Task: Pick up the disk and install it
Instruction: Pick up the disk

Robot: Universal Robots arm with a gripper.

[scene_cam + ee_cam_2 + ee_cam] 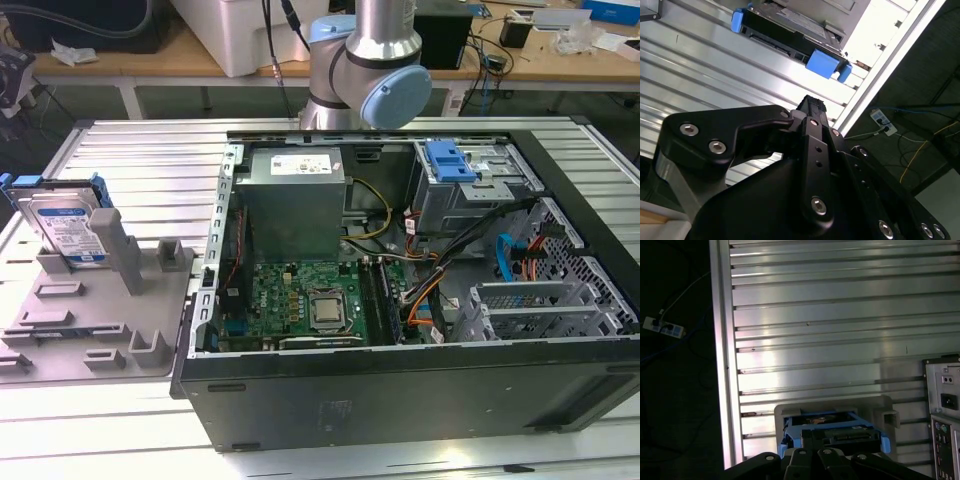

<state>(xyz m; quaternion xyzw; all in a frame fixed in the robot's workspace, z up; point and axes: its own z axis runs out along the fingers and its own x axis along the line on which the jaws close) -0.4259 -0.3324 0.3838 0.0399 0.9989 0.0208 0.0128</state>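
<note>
The disk [68, 225] is a silver hard drive with a white-and-blue label and blue rails. It stands on edge, leaning in a grey holder [110, 300] at the exterior view's left, outside the computer case. In the second wrist view the disk [785, 27] lies well beyond my gripper [812, 102], with bare ribbed table between them. In the first wrist view the disk [840, 432] sits in the grey holder [840, 402] just past my gripper [812, 440]. The black fingers look shut with nothing between them. The arm [365, 70] rises behind the case.
An open computer case [400, 400] takes up the exterior view's middle and right. Inside are a grey power-supply box [295, 200], a motherboard [310, 300], cables, and a grey drive cage with a blue bracket [448, 160]. The ribbed metal table [150, 160] ends close beyond the holder.
</note>
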